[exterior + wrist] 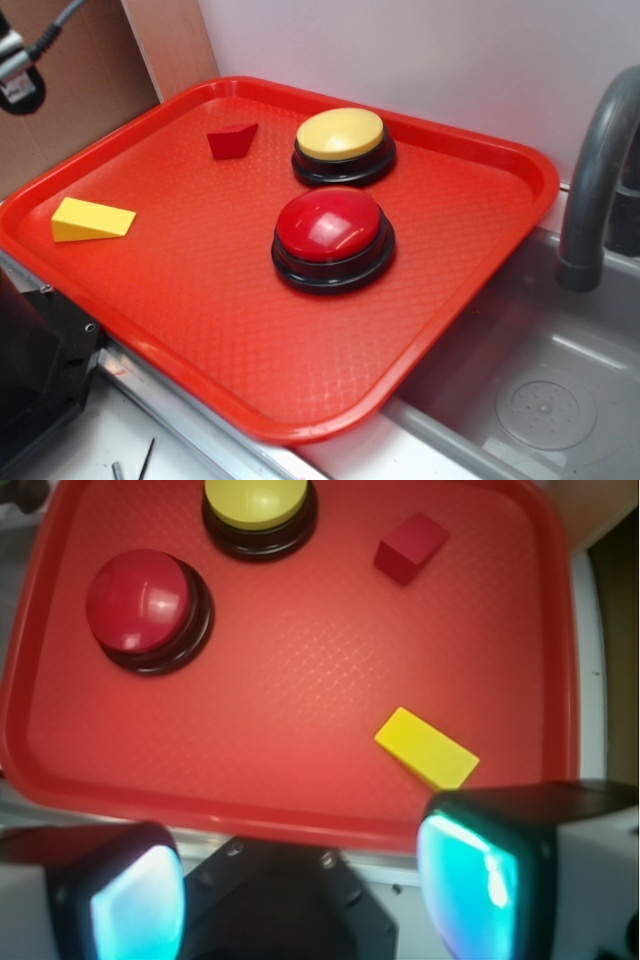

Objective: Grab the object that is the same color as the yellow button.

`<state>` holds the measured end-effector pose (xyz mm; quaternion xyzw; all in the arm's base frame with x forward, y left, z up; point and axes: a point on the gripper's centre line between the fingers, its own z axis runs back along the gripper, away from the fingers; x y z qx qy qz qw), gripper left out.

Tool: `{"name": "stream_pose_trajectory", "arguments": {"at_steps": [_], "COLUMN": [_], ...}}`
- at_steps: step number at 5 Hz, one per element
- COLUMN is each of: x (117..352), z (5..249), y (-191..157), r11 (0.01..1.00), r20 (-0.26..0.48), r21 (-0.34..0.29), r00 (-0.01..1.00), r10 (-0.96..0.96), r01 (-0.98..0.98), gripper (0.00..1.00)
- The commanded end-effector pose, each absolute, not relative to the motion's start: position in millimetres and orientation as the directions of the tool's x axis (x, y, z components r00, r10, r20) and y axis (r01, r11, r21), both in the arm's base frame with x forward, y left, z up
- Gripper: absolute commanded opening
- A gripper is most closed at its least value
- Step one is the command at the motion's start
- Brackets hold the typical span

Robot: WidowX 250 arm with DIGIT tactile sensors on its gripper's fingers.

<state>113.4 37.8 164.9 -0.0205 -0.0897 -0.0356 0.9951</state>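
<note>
Gripper: the gripper (pixel 300 890) shows in the wrist view, as two finger pads at the bottom edge, spread wide with nothing between them. Both pads (pixel 135 905) are cut off by the frame and glow pale blue-green, so their surface is hard to read.
Yellow block: the yellow block (pixel 427 747) lies flat on the tray, just ahead of the right pad and apart from it, untouched. In the exterior view the block (pixel 92 219) sits near the tray's left rim, its wedge slope visible there.
Yellow button: the yellow button (pixel 257 510) is far ahead of the gripper at the top of the wrist view, its far half cut off by the frame. The exterior view shows the whole button (pixel 341 144) on its black base.
Red button: the red button (pixel 144 605) stands ahead and to the left of the gripper, near the yellow one but not touching it.
Red block: the red block (pixel 410 546) lies far ahead to the right, well apart from the yellow block; its colour blends into the tray, so its edges are faint.
Surface: the red tray (pixel 300 780) carries everything; its near rim passes just ahead of the pads, and its far corners are cropped in the wrist view.
Hidden: the arm itself is mostly out of the exterior view; only a dark part with a cable (pixel 25 60) shows at the top left corner.
Sink: a grey sink (pixel 540 400) and tap (pixel 600 180) sit past the tray's edge in the exterior view, both partly cut off.
</note>
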Motion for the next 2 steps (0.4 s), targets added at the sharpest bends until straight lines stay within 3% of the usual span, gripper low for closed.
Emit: {"name": "stream_pose_trajectory", "arguments": {"at_steps": [1, 2], "x": [115, 119], "z": [118, 92], "y": [93, 113], "r11": [0.993, 0.989], "r20": [0.098, 0.022], "r21": [0.038, 0.077], "r00": [0.988, 0.992], "r10": [-0.116, -0.127], "r01": [0.113, 0.125], "gripper": [1.0, 1.0]}}
